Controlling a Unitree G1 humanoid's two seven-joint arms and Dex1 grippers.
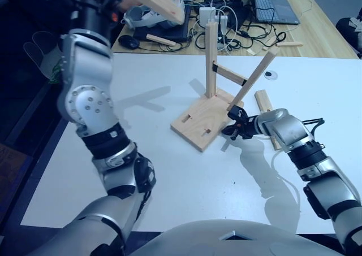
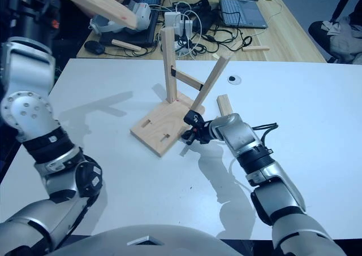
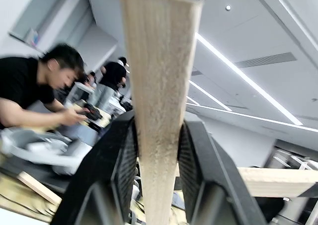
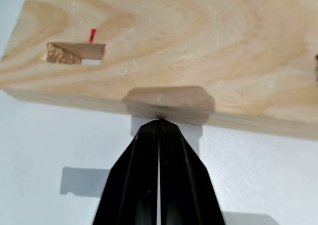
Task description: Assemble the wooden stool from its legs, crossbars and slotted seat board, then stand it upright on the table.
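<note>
The slotted seat board [image 1: 195,123] lies flat on the white table [image 1: 169,171]. One leg [image 1: 211,58] stands upright in it. A crossbar [image 1: 231,73] links that leg to a second leg [image 1: 255,78], which leans with its foot at the board's right edge. My right gripper [image 1: 232,129] is shut, its tips [image 4: 159,123] pressed against that board edge [image 4: 164,108] by the leaning leg's foot. My left gripper [image 3: 159,123] is raised high at the far left, shut on another wooden leg [image 1: 155,0]. A loose wooden piece [image 1: 263,100] lies just right of the board.
Behind the white table stands a wooden desk [image 1: 317,35] with laptops [image 1: 274,10], cables, a mouse [image 1: 129,42] and spare wooden sticks [image 1: 161,39]. A cable hole [image 1: 271,74] sits at the table's back right. Bare table lies in front of and left of the board.
</note>
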